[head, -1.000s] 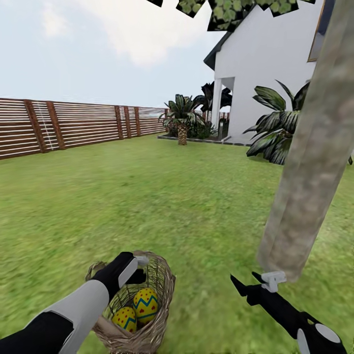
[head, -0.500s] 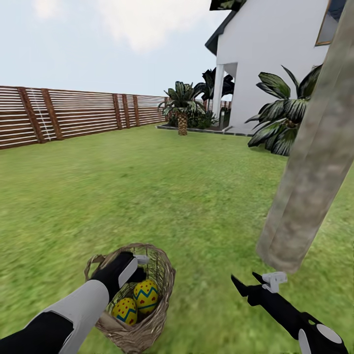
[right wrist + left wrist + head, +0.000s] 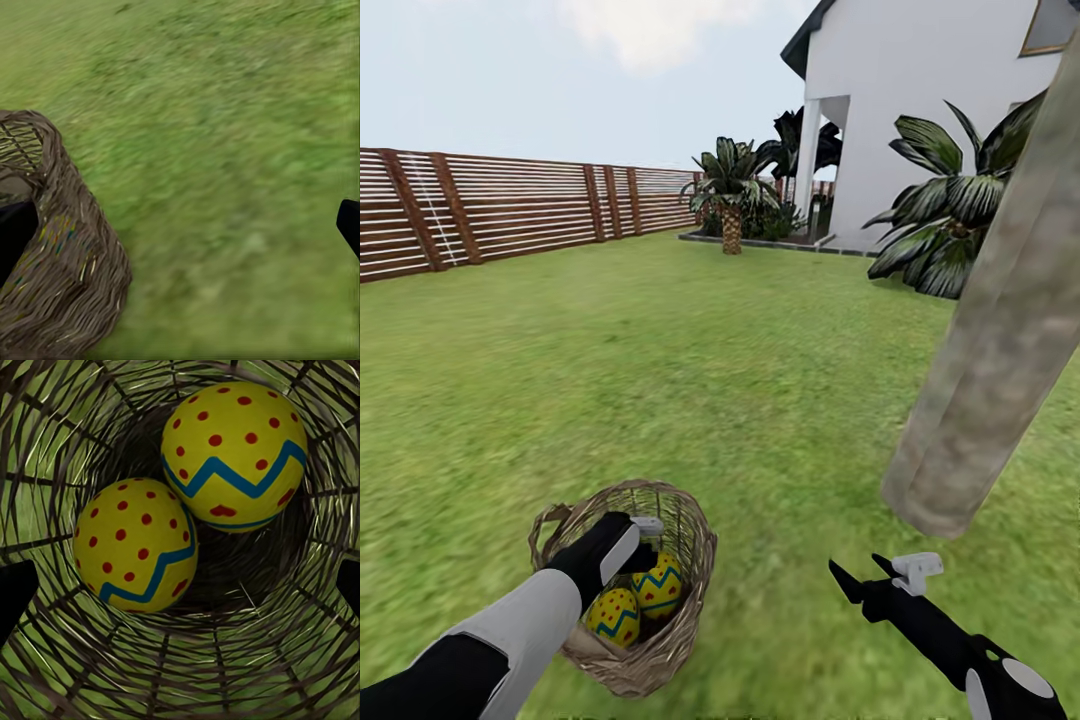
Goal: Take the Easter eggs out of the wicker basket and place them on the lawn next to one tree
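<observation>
Open lawn (image 3: pixel 690 380) fills the middle of the head view, bare grass running back to a brown slatted fence (image 3: pixel 510 210) at the upper left and a white house (image 3: pixel 930 110) at the upper right, with a short palm (image 3: pixel 732 195) between them. The tree (image 3: pixel 1000 330) shows as a thick mottled trunk slanting down the right edge, its base on the grass just above the right gripper (image 3: pixel 865 580), which hangs over bare lawn with its fingers apart. At the lower left the wicker basket (image 3: pixel 685 620) stands on the grass. The left gripper (image 3: pixel 640 545) reaches into its mouth, jaws spread wide and holding nothing. Two Easter eggs (image 3: pixel 232 454) lie touching on the basket floor.
</observation>
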You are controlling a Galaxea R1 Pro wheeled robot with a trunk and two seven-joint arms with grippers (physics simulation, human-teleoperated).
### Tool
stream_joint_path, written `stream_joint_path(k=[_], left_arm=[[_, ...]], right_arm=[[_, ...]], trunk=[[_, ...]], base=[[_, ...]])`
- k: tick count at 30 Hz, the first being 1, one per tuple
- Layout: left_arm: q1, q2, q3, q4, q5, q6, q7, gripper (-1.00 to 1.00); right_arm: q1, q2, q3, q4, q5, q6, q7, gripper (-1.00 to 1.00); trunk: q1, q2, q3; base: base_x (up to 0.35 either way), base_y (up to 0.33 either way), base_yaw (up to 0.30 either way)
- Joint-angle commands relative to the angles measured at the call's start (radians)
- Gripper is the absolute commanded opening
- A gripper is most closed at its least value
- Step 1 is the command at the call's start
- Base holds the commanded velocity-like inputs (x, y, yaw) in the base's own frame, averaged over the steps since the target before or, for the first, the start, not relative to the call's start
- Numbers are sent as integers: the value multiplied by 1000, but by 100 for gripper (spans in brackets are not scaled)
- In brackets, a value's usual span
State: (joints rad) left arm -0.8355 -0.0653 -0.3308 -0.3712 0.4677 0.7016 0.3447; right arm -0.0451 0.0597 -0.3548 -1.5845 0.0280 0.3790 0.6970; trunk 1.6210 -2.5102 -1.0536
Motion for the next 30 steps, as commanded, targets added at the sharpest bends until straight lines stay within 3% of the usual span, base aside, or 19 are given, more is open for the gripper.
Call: stream_joint_path(k=[1,30], left_arm=[[-1,1,-7,-2,11,3,8,100],[-2,13,-5,-8,10,-29,8,100]], right_arm=[[-1,1,-2,-1,3,7,7,100],[0,2,2,-1,3,8,6,100]], trunk=[[0,-1,-5],[13,-7,-117]], base=[[0,0,0],[0,0,0]])
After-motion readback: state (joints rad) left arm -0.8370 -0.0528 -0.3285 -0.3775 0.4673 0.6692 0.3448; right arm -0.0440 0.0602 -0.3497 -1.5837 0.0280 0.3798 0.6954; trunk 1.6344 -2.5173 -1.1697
